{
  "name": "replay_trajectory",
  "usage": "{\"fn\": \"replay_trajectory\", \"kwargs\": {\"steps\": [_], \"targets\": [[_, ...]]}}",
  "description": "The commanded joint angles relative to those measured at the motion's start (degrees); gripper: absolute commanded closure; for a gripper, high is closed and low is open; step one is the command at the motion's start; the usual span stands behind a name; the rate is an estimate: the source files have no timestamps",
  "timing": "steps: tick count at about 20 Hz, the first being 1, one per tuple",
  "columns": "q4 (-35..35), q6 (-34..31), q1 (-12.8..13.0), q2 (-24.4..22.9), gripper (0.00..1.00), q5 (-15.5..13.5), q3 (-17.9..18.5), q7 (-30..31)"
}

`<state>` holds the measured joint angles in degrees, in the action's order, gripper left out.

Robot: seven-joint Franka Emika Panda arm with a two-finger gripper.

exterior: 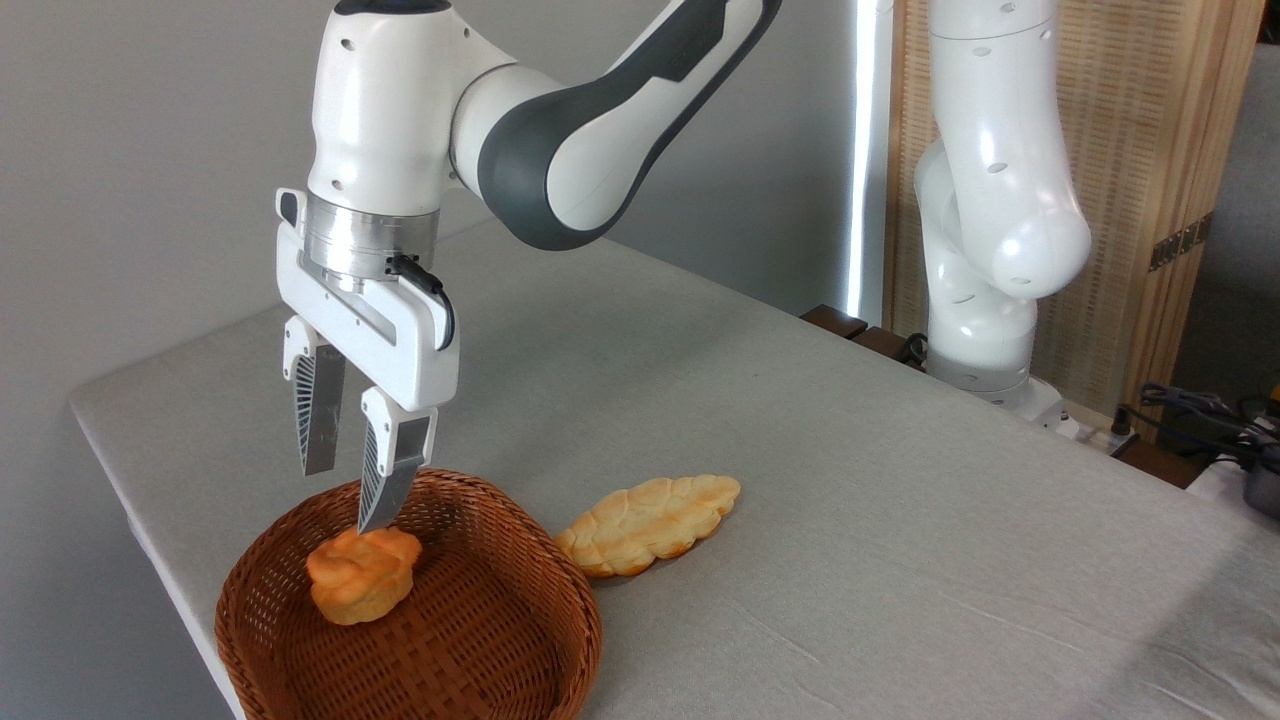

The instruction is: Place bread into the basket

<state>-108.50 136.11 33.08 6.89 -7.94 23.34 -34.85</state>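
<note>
Down inside the basket [480, 640], a shallow round bowl of brown woven wicker, sits the bread [362, 587]: a lumpy, knotted little bun, orange-golden and kinda glossy, resting on the weave toward the back-left. Right above it hangs the gripper [348, 497], jaws spread apart and holding nothing, ribbed grey pads on white plastic. Just beside the basket's right rim lies a flat braided loaf [650, 524], paler and oval, on the counter [850, 500] with its light grey cloth-like surface.
</note>
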Motion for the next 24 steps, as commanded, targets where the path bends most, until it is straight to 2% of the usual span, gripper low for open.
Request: {"fn": "replay_trajectory", "kwargs": {"steps": [1,5,11,17,19,20,22,24], "targets": [[0.7,0.6,0.1,0.1,0.00,-0.3,0.6,-1.0],[0.5,-0.1,0.2,-1.3,0.00,-0.4,1.8,-0.6],[0.3,-4.9,0.2,-5.0,0.00,-0.4,3.2,-0.6],[0.6,-15.7,0.2,-9.8,0.00,-0.1,4.1,-0.6],[0.7,-18.5,0.3,-10.4,0.00,2.7,4.2,-0.6],[0.7,-20.3,0.4,-10.5,0.00,5.3,3.9,-0.6],[0.7,-21.7,0.5,-10.5,0.00,7.8,3.8,-0.6],[0.7,-21.7,0.4,-10.5,0.00,7.9,4.0,-0.4]]}}
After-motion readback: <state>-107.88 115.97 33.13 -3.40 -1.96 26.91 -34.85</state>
